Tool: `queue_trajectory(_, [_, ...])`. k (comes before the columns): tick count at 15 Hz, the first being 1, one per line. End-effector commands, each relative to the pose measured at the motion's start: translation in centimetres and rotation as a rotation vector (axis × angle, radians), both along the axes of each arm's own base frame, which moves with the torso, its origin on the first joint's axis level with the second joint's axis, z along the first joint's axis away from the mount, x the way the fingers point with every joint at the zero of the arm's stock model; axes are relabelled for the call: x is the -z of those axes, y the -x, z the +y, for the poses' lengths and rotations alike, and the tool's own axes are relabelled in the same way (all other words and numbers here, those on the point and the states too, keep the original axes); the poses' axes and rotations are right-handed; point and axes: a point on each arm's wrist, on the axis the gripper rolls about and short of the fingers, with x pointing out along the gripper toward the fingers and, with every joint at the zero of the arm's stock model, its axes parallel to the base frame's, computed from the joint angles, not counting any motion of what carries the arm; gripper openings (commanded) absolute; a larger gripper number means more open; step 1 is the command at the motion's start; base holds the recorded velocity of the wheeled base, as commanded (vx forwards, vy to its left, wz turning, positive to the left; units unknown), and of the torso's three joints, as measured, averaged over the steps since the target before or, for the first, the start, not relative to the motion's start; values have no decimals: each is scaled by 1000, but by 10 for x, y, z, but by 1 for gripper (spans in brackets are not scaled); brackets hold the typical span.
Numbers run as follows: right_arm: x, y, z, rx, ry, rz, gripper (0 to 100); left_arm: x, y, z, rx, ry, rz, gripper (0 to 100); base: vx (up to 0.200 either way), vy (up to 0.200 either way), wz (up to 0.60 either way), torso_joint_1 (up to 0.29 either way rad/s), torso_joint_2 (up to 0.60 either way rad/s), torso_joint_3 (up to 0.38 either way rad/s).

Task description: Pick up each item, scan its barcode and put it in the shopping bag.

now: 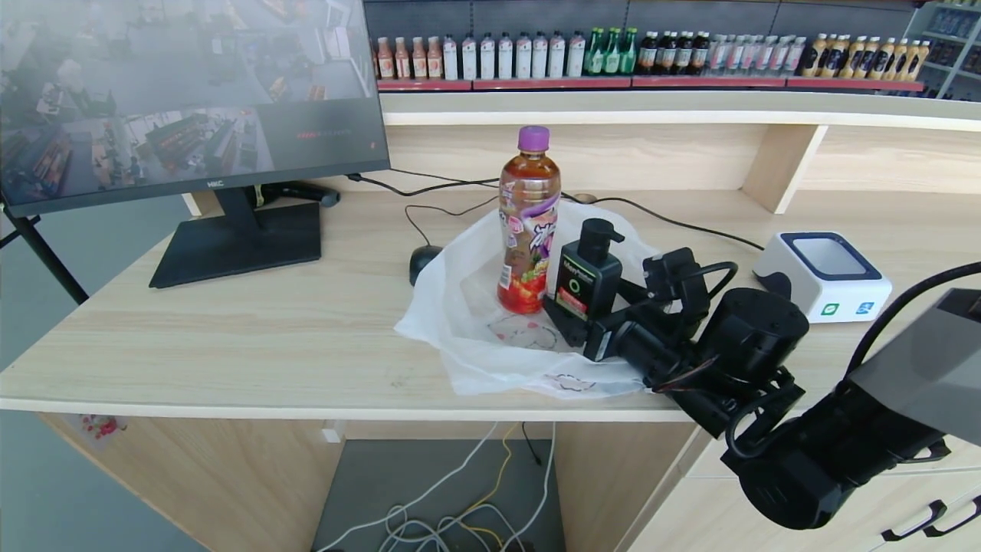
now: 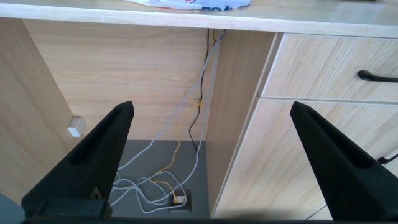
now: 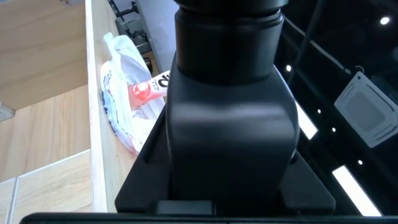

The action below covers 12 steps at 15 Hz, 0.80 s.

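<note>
My right gripper [image 1: 582,326] is clamped on the black pump bottle [image 1: 588,276], held over the white shopping bag [image 1: 460,307] on the surface [image 1: 230,337], at 3 o'clock of the drink bottle [image 1: 529,222], while my left gripper [image 2: 211,107] is spread wide in front of the surface edge.

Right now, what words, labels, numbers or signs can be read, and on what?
None reads with certainty.
Monitor: small bezel badge, too small.
Purple-capped bottle: label lettering blurred.
Black pump bottle: label print too small; green ring mark.
Scanner: two small icons, wordless.
</note>
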Motion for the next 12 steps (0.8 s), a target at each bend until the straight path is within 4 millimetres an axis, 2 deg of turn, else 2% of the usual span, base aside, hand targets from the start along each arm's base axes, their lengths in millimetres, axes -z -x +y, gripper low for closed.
queue_trajectory(1, [-2, 3, -1, -7, -5, -4, 0, 0, 0, 0, 0, 0, 0, 100, 0, 0, 0, 0, 0, 0])
queue_trajectory(4, [-2, 3, -1, -13, -6, -1, 0, 0, 0, 0, 0, 0, 0, 100, 0, 0, 0, 0, 0, 0])
queue_trajectory(9, [-2, 14, -26, 11, 6, 14, 0, 0, 0, 0, 0, 0, 0, 100, 0, 0, 0, 0, 0, 0])
queue_trajectory(12, [-1, 14, -26, 13, 7, 18, 0, 0, 0, 0, 0, 0, 0, 100, 0, 0, 0, 0, 0, 0])
